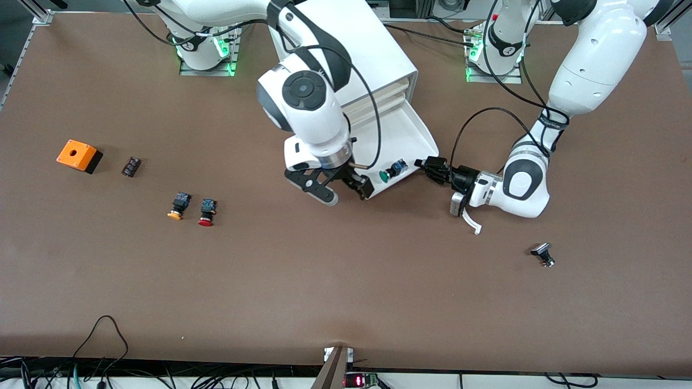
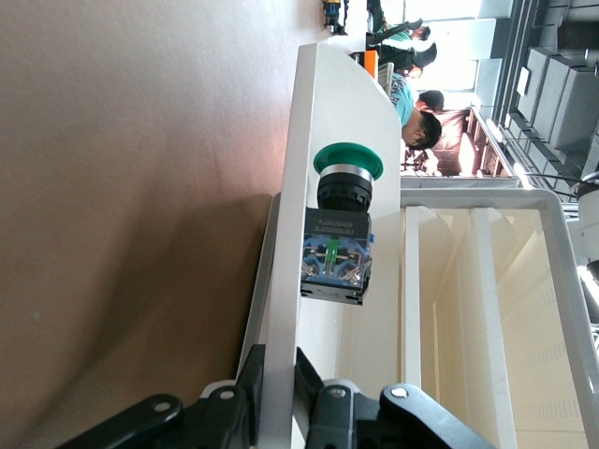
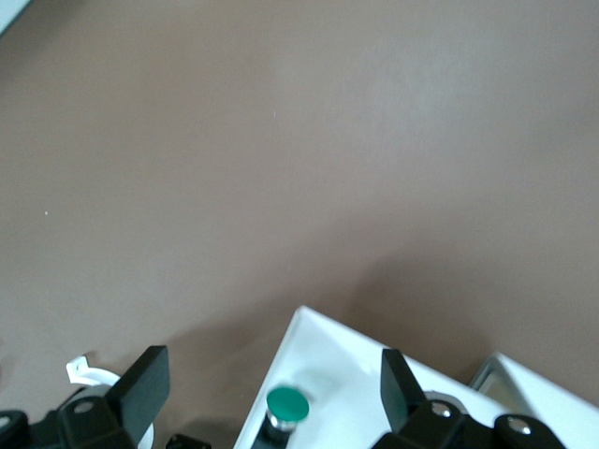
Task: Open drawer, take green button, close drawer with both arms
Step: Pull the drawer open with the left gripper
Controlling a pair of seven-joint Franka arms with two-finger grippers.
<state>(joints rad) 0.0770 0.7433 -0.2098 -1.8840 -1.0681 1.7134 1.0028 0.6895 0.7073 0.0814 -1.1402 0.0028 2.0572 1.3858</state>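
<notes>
The drawer [image 1: 411, 127] is pulled out of the white cabinet [image 1: 357, 48], toward the front camera. The green-capped button [image 1: 390, 172] lies on its side in the drawer, just inside the front wall. My left gripper [image 1: 428, 164] is shut on the drawer's front wall [image 2: 299, 281] at the corner toward the left arm's end, one finger on each side of the wall; the button [image 2: 339, 224] lies close by. My right gripper [image 1: 343, 190] is open and empty over the drawer's other front corner. In the right wrist view the button [image 3: 286, 406] shows between its fingers [image 3: 145, 383].
An orange box [image 1: 78, 155], a small black part [image 1: 131, 166], an orange-capped button [image 1: 178, 206] and a red-capped button [image 1: 206, 212] lie toward the right arm's end. A black and silver part [image 1: 543, 254] lies toward the left arm's end, nearer the front camera.
</notes>
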